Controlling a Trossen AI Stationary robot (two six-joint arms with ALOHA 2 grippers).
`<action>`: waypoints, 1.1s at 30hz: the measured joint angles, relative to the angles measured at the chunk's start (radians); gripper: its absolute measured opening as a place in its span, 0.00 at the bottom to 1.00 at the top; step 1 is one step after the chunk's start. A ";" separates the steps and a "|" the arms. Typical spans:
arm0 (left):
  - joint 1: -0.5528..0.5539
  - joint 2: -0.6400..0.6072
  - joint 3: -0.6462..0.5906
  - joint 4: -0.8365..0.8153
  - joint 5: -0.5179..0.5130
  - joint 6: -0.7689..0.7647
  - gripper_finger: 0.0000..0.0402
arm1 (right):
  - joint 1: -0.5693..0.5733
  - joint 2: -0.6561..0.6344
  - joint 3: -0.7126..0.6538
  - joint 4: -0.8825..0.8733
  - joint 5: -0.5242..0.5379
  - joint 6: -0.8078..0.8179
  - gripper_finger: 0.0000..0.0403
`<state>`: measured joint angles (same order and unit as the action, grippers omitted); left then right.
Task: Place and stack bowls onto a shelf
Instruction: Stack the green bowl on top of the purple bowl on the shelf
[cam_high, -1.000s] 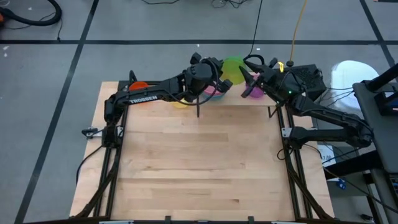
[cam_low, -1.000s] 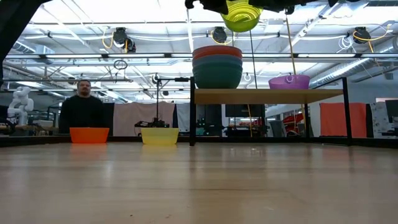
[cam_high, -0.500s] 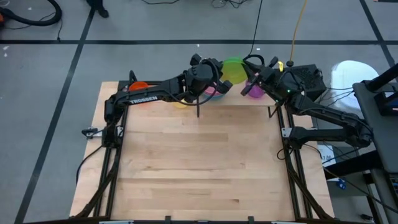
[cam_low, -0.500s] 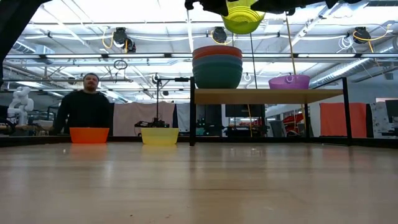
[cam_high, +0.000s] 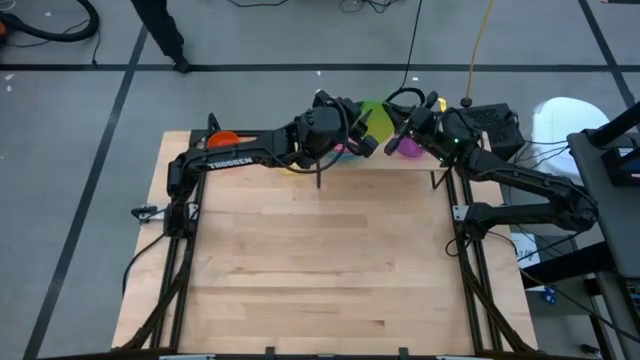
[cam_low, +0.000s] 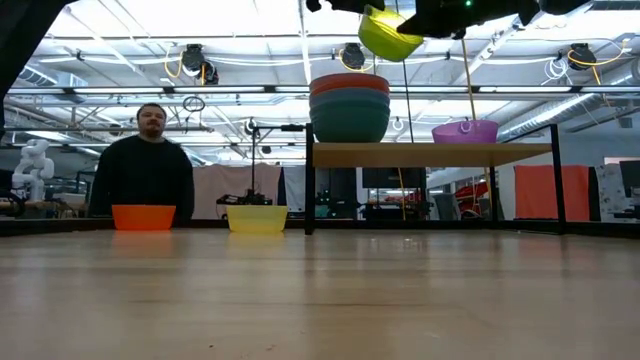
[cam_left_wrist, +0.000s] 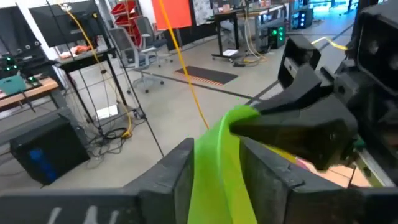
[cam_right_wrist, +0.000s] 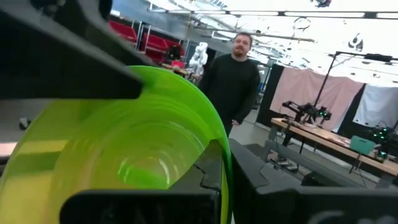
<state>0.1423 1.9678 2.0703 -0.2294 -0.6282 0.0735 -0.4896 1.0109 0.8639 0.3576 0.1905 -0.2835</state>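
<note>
A green bowl (cam_low: 388, 35) hangs tilted high above the shelf (cam_low: 430, 153), between both grippers at the table's far edge. My right gripper (cam_high: 392, 138) is shut on it. My left gripper (cam_high: 360, 130) is open; its fingers stand on either side of the bowl's rim (cam_left_wrist: 217, 168), and I cannot tell whether they touch it. On the shelf stand a stack of an orange-red, a teal and a blue bowl (cam_low: 349, 105) and a purple bowl (cam_low: 465, 131). An orange bowl (cam_low: 143, 216) and a yellow bowl (cam_low: 257, 218) rest on the table. My right gripper pinches the green bowl's rim (cam_right_wrist: 219, 155), one finger inside the bowl and one outside. The fingers come nearly level from the table's right side. The bowl hangs clear of the shelf and the stack, tipped to one side.
The shelf's black legs (cam_low: 308, 190) stand at the table's far edge. A person (cam_low: 145, 170) stands beyond the table behind the orange bowl. The near part of the tabletop (cam_high: 320, 260) is bare wood.
My right gripper has shut on the green bowl's rim. My left gripper has opened about the opposite rim. Both hands have kept their place. The bowl, level before, now hangs tipped above the stack.
</note>
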 joint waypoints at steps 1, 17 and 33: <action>-0.001 0.000 0.000 0.004 -0.001 0.006 0.35 | 0.000 0.001 0.000 -0.003 0.000 -0.007 0.00; -0.068 -0.060 0.001 0.063 -0.031 0.221 0.38 | -0.002 -0.093 0.001 0.002 0.016 -0.079 0.00; -0.071 -0.126 0.000 0.037 -0.036 0.246 0.38 | -0.002 -0.270 0.162 -0.548 0.031 -0.069 0.00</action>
<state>0.0715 1.8414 2.0705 -0.1919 -0.6645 0.3199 -0.4915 0.7413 1.0261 -0.1900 0.2218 -0.3524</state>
